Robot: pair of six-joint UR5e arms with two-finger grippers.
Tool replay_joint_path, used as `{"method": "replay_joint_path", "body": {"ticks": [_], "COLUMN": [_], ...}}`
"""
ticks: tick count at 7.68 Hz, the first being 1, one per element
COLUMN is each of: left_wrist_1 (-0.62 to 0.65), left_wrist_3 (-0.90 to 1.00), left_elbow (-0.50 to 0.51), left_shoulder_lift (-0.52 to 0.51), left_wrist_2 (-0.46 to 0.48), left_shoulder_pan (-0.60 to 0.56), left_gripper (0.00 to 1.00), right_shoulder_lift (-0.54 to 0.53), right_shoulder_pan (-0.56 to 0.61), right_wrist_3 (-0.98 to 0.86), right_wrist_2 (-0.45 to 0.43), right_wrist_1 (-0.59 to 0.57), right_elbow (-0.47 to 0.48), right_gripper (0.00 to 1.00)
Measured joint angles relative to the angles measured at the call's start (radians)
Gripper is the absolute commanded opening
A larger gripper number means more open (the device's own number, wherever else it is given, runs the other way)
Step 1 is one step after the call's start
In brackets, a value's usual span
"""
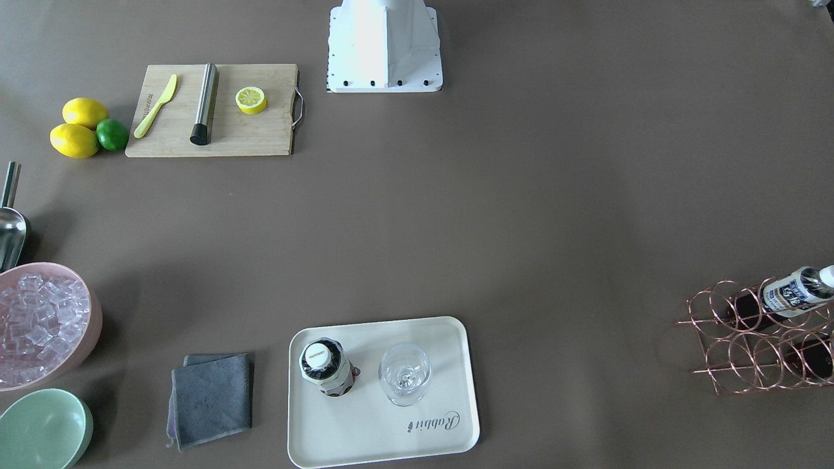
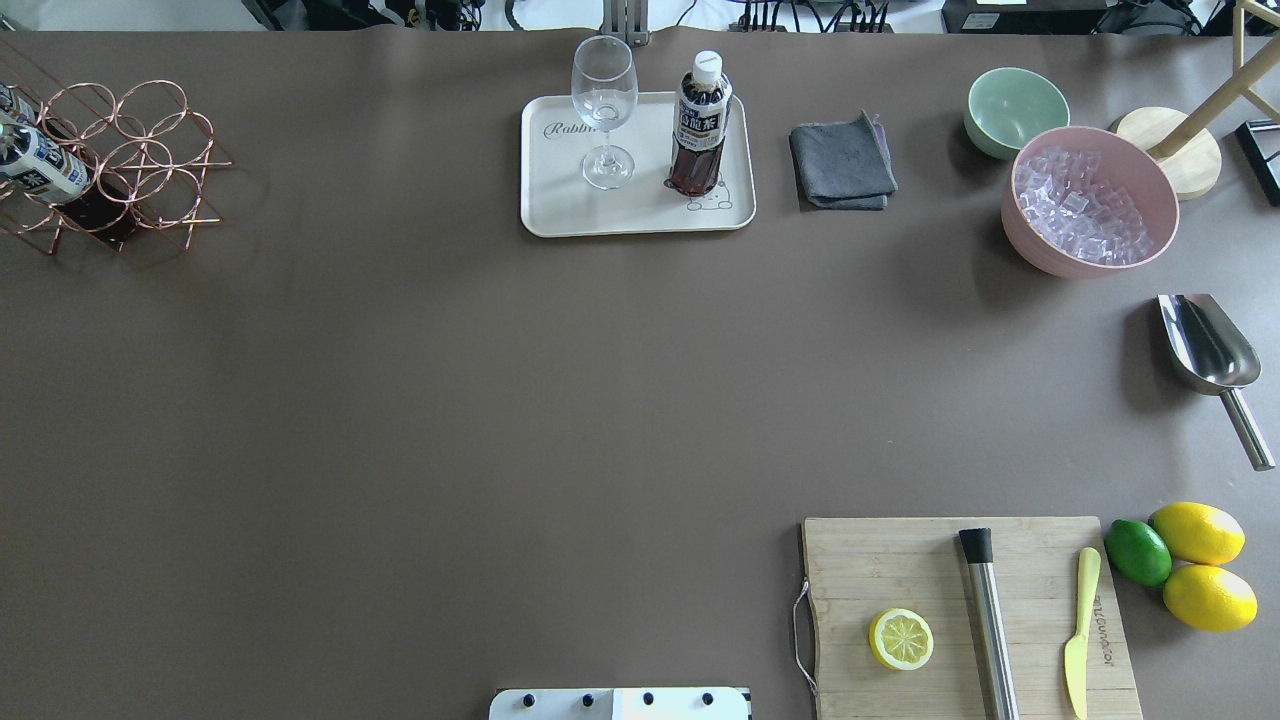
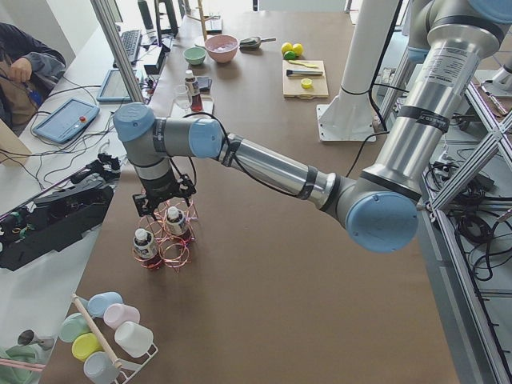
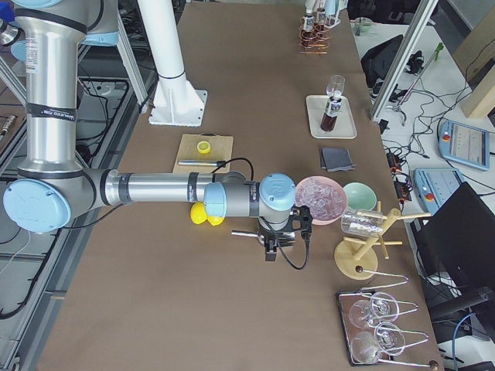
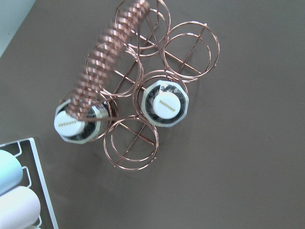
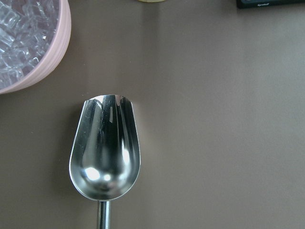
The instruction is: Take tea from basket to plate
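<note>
One tea [image 1: 326,368] [image 2: 700,125] stands upright on the cream plate [image 1: 365,436] [image 2: 560,212], beside a clear stemmed glass [image 1: 404,374]. Two more tea bottles, white caps up in the left wrist view [image 5: 165,103] [image 5: 76,123], sit in cells of the copper wire basket [image 5: 133,143] [image 1: 736,339] [image 2: 130,130]. My left gripper [image 3: 165,208] hangs just above the basket's bottles; it shows only in the exterior left view, and it is open. My right gripper [image 4: 272,246] hovers over the metal scoop [image 6: 105,148]; it is open too.
A pink bowl of ice [image 2: 1090,200], a green bowl [image 2: 1015,108] and a grey cloth [image 2: 842,162] lie right of the plate. A cutting board [image 2: 960,610] holds a lemon half, a steel bar and a yellow knife; lemons and a lime [image 2: 1138,552] lie beside it.
</note>
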Motion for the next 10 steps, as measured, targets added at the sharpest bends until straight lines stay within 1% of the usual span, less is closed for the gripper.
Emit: {"method": "replay_joint_path", "body": {"ticks": [2, 5, 6, 8, 10], "left_wrist_1": [-0.009, -0.023, -0.031, -0.037, -0.057], "left_wrist_3": [-0.115, -0.463, -0.537, -0.678, -0.878], "left_elbow": [-0.033, -0.03, -0.017, 0.007, 0.006], "left_shoulder_lift": [0.096, 0.2, 0.225, 0.246, 0.249], "left_wrist_2": [-0.001, 0.002, 0.006, 0.002, -0.002], "left_shoulder_pan": [-0.002, -0.007, -0.011, -0.031, -0.036], "left_gripper": [0.99, 0.99, 0.99, 0.99, 0.99], "right_shoulder_lift": [0.002, 0.02, 0.023, 0.025, 0.02], "right_shoulder_pan": [0.004, 0.005, 0.005, 0.008, 0.023], "right_wrist_3": [-0.001, -0.001, -0.001, -0.001, -0.001], "right_wrist_2": [0.001, 0.002, 0.005, 0.005, 0.009], "right_wrist_1": [-0.036, -0.064, -0.065, -0.066, -0.067], "right_elbow": [0.01, 0.026, 0.033, 0.039, 0.039], "right_gripper": [1.0, 1.0, 1.0, 1.0, 1.0]}}
